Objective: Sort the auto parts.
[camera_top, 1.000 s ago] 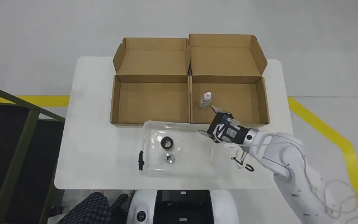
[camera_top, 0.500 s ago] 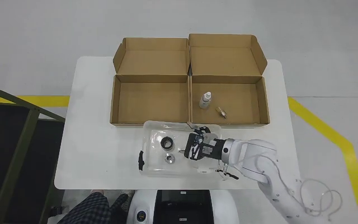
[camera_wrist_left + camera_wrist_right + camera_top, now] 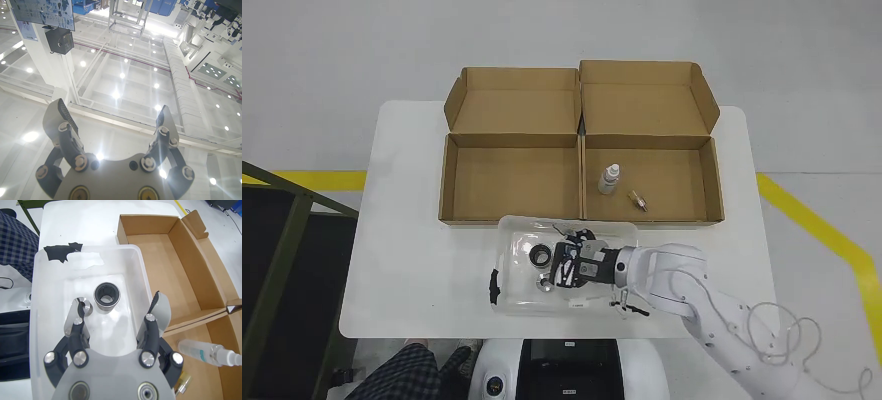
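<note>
A clear plastic bin (image 3: 504, 240) at the table's front holds a black cylindrical bearing (image 3: 541, 256) and a small silver ring (image 3: 545, 284). My right gripper (image 3: 564, 268) hangs open over the bin, just right of both parts. In the right wrist view the bearing (image 3: 107, 297) stands between the spread fingers of the right gripper (image 3: 118, 299), and the silver ring (image 3: 87, 307) sits by one fingertip. A white spray bottle (image 3: 610, 178) and a small brass part (image 3: 639, 202) are in the right cardboard box (image 3: 682, 185). My left gripper (image 3: 111, 106) is open, pointing at the ceiling.
The left cardboard box (image 3: 510, 185) stands open behind the bin, its floor bare. Both boxes have their lids folded back. Black tape (image 3: 60, 251) is stuck on the bin's rim. The bottle (image 3: 200, 351) stands well behind my right wrist.
My right gripper has swung left from the right box to over the bin. The small brass part now lies in the right box.
</note>
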{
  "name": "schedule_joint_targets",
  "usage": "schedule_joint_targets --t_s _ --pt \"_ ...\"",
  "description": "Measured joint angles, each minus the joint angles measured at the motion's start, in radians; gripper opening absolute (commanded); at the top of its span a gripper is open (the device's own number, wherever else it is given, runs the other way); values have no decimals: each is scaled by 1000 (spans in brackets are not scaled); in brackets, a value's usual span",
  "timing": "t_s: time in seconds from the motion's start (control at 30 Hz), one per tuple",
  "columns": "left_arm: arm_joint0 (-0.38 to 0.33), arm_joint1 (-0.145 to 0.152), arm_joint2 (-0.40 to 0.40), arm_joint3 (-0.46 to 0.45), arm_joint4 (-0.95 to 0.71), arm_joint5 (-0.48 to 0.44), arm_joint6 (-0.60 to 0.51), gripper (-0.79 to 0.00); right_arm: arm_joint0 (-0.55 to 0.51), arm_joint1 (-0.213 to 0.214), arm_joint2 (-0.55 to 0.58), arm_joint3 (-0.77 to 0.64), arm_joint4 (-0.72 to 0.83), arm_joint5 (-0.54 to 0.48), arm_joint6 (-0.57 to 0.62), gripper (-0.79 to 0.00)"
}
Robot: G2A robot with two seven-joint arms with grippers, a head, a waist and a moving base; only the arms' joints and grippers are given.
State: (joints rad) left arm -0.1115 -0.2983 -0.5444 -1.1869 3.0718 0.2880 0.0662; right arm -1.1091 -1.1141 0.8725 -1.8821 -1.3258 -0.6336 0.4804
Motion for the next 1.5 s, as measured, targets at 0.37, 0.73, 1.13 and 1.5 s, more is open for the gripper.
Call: schedule_joint_targets --t_s 0.37,0.73,1.13,1.5 --pt "0 0 0 0 0 0 0 0 75 -31 -72 101 5 12 -18 -209" --pt "0 0 0 0 0 0 0 0 131 -60 -124 197 24 18 -26 -206" --pt "0 0 0 0 0 0 0 0 161 -84 -157 273 38 9 -35 -348" --pt "0 0 0 0 0 0 0 0 174 -96 -161 320 65 -16 -52 -677"
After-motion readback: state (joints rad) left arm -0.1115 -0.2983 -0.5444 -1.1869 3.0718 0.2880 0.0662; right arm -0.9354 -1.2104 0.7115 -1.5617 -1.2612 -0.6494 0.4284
